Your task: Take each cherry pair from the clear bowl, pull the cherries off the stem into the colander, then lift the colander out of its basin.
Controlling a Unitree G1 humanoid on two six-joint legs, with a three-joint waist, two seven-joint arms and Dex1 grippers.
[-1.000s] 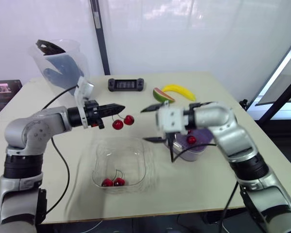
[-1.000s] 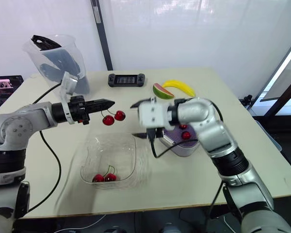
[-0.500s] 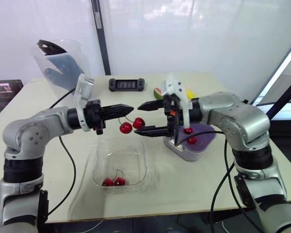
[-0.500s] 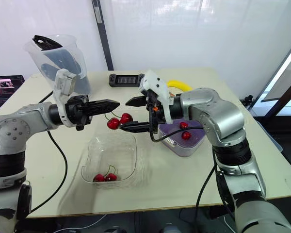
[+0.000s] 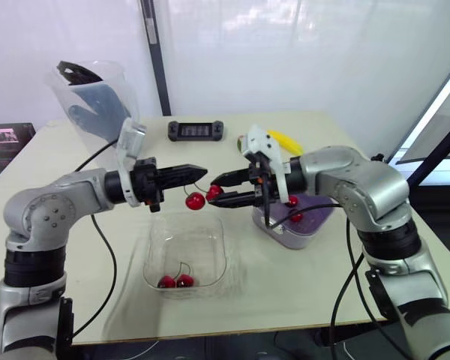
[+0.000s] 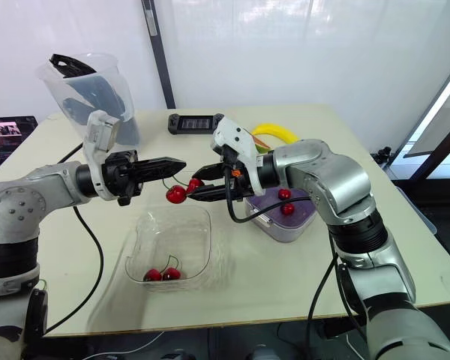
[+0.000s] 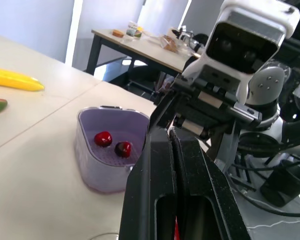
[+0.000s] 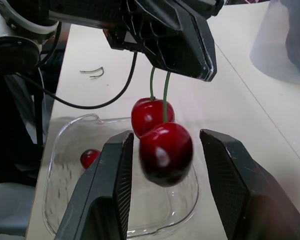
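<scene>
The cherry pair (image 5: 196, 201) is held in the air over the far rim of the clear bowl (image 5: 220, 249), hung by its stems from the left gripper (image 5: 199, 170), whose fingers are clenched on the stem ends; the two cherries are seen dangling side by side, one slightly higher than the other. The higher cherry is flanked by the fingers of the right gripper (image 5: 212, 190), which are spread apart; in the right wrist view a thin gap is seen on either side of the fruit, so nothing is grasped by that gripper. A second cherry pair (image 5: 175, 281) is left lying at the near side of the bowl's floor. The purple colander (image 5: 316, 217) is seated in its basin (image 5: 282, 235) just to the right of the bowl, and two loose cherries (image 5: 295, 217) are contained in it. Further back on the table (image 5: 285, 289), a banana (image 5: 283, 139), a black controller (image 5: 195, 130) and a clear pitcher (image 5: 94, 101) are placed.
</scene>
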